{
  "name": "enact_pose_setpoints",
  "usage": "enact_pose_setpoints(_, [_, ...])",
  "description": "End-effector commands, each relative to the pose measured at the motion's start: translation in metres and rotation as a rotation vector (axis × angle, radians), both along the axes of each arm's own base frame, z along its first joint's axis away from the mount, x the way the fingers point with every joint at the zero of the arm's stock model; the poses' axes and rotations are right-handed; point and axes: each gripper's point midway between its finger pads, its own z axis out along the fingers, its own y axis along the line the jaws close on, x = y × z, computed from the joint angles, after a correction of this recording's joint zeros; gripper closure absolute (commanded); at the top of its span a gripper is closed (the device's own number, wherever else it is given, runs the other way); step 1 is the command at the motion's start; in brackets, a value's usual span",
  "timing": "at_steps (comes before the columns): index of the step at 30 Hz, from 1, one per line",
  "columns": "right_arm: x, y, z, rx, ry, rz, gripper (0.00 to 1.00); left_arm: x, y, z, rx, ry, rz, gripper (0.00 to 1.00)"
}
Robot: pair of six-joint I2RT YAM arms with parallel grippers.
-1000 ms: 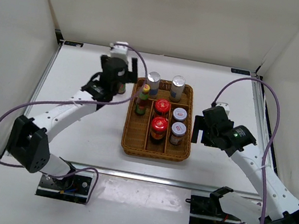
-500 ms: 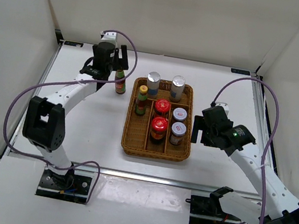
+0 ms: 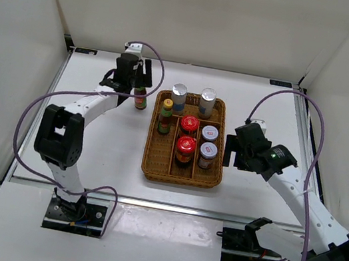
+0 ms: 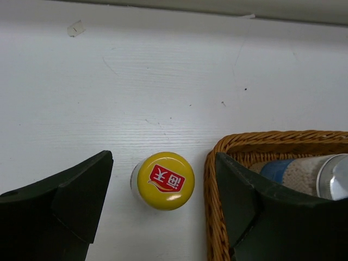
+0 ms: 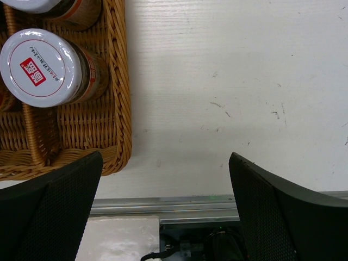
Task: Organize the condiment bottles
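One slim yellow-capped sauce bottle [image 3: 141,99] stands on the table just left of the wicker tray [image 3: 215,178]. My left gripper [image 3: 135,83] is open above it. In the left wrist view its yellow cap [image 4: 165,180] sits between the spread fingers [image 4: 81,201], touching neither. The tray holds the other yellow-capped bottle [image 3: 165,115], two silver-capped bottles [image 3: 179,94] [image 3: 208,99], two red-lidded jars [image 3: 189,124] [image 3: 185,147] and two white-lidded jars [image 3: 209,134] [image 3: 208,151]. My right gripper [image 3: 230,152] is open and empty just right of the tray.
The tray's rim [image 4: 212,179] lies close beside the loose bottle, under my left gripper's right finger. The right wrist view shows the tray's corner [image 5: 117,109], a white-lidded jar [image 5: 41,66] and the table's metal front rail [image 5: 163,209]. White walls enclose the table.
My left gripper drew away from the tray's left side toward the back left, leaving the yellow-capped bottle standing on the table, then shifted slightly right over it. The right arm has not moved.
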Motion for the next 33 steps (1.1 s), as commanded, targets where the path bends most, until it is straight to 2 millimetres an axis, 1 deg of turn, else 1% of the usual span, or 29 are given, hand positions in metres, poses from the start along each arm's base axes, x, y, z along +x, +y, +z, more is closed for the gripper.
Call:
enact_pose_setpoints(1, [0.004, 0.000, -0.001, -0.011, -0.006, 0.003, 0.00, 0.007, -0.003, 0.012, 0.013, -0.024, -0.030, 0.15])
enact_pose_setpoints(3, [0.004, 0.000, -0.001, -0.011, -0.006, 0.003, 0.00, 0.009, -0.003, 0.011, 0.022, -0.024, -0.033, 0.18])
enact_pose_setpoints(5, [0.004, 0.000, -0.001, -0.011, -0.006, 0.003, 0.00, 0.010, -0.003, 0.013, 0.031, -0.025, -0.037, 0.31])
enact_pose_setpoints(6, [0.004, 0.000, -0.001, -0.011, -0.006, 0.003, 0.00, 0.010, -0.003, 0.016, 0.031, -0.027, -0.037, 0.44])
enact_pose_setpoints(8, [0.004, 0.000, -0.003, -0.016, 0.001, 0.003, 0.00, 0.005, 0.002, 0.037, 0.029, -0.062, -0.018, 0.57])
enact_pose_setpoints(9, [0.004, 0.000, -0.003, -0.016, 0.001, 0.003, 0.00, 0.002, 0.010, 0.056, 0.033, -0.100, 0.018, 0.69])
enact_pose_setpoints(10, [0.004, 0.000, -0.003, -0.016, 0.001, 0.003, 0.00, 0.001, 0.013, 0.072, 0.028, -0.132, 0.032, 0.74])
enact_pose_setpoints(11, [0.004, 0.000, -0.003, -0.016, 0.001, 0.003, 0.00, -0.005, 0.010, 0.080, 0.029, -0.140, 0.031, 0.78])
enact_pose_setpoints(12, [0.004, 0.000, -0.003, -0.016, 0.001, 0.003, 0.00, -0.009, 0.005, 0.098, 0.034, -0.178, 0.024, 0.82])
enact_pose_setpoints(13, [0.004, 0.000, -0.005, -0.021, 0.009, 0.003, 0.00, -0.018, 0.010, 0.126, 0.058, -0.230, 0.040, 0.86])
enact_pose_setpoints(14, [0.004, 0.000, -0.005, -0.021, 0.009, 0.003, 0.00, -0.025, 0.010, 0.139, 0.072, -0.258, 0.048, 0.87])
enact_pose_setpoints(15, [0.004, 0.000, -0.005, -0.021, 0.009, 0.003, 0.00, -0.035, 0.005, 0.153, 0.084, -0.287, 0.051, 0.89])
enact_pose_setpoints(16, [0.004, 0.000, -0.005, -0.021, 0.009, 0.003, 0.00, -0.044, 0.003, 0.165, 0.088, -0.304, 0.046, 0.89])
enact_pose_setpoints(17, [0.004, 0.000, -0.005, -0.021, 0.009, 0.003, 0.00, -0.065, 0.000, 0.189, 0.066, -0.349, 0.028, 0.89])
enact_pose_setpoints(18, [0.004, 0.000, -0.005, -0.021, 0.009, 0.003, 0.00, -0.076, -0.001, 0.200, 0.052, -0.375, 0.018, 0.89])
enact_pose_setpoints(19, [0.004, 0.000, -0.005, -0.021, 0.009, 0.003, 0.00, -0.089, -0.003, 0.207, 0.032, -0.387, 0.009, 0.89])
enact_pose_setpoints(20, [0.004, 0.000, -0.005, -0.021, 0.009, 0.003, 0.00, -0.113, 0.001, 0.223, -0.008, -0.428, 0.003, 0.89])
enact_pose_setpoints(22, [0.004, 0.000, -0.005, -0.021, 0.009, 0.003, 0.00, -0.139, -0.009, 0.226, -0.065, -0.441, -0.045, 0.89])
enact_pose_setpoints(23, [0.004, 0.000, -0.005, -0.021, 0.009, 0.003, 0.00, -0.148, -0.011, 0.209, -0.070, -0.410, -0.059, 0.89])
enact_pose_setpoints(24, [0.004, 0.000, -0.005, -0.021, 0.009, 0.003, 0.00, -0.167, -0.011, 0.217, -0.123, -0.429, -0.069, 0.89])
enact_pose_setpoints(25, [0.004, 0.000, -0.005, -0.021, 0.009, 0.003, 0.00, -0.179, -0.021, 0.212, -0.140, -0.414, -0.107, 0.89])
enact_pose_setpoints(26, [0.004, 0.000, -0.005, -0.021, 0.009, 0.003, 0.00, -0.188, -0.024, 0.206, -0.150, -0.402, -0.119, 0.89])
enact_pose_setpoints(27, [0.004, 0.000, -0.005, -0.021, 0.009, 0.003, 0.00, -0.201, -0.020, 0.191, -0.171, -0.369, -0.105, 0.89])
enact_pose_setpoints(28, [0.004, 0.000, -0.005, -0.021, 0.009, 0.003, 0.00, -0.212, -0.029, 0.184, -0.185, -0.353, -0.137, 0.89])
enact_pose_setpoints(29, [0.004, 0.000, -0.005, -0.021, 0.009, 0.003, 0.00, -0.219, -0.033, 0.177, -0.197, -0.344, -0.156, 0.89])
enact_pose_setpoints(30, [0.004, 0.000, -0.005, -0.021, 0.009, 0.003, 0.00, -0.228, -0.033, 0.161, -0.199, -0.326, -0.163, 0.89])
enact_pose_setpoints(32, [0.004, 0.000, -0.005, -0.021, 0.009, 0.003, 0.00, -0.239, -0.042, 0.142, -0.202, -0.289, -0.199, 0.89])
enact_pose_setpoints(33, [0.004, 0.002, -0.005, -0.015, 0.013, 0.008, 0.00, -0.243, -0.045, 0.124, -0.192, -0.255, -0.210, 0.89])
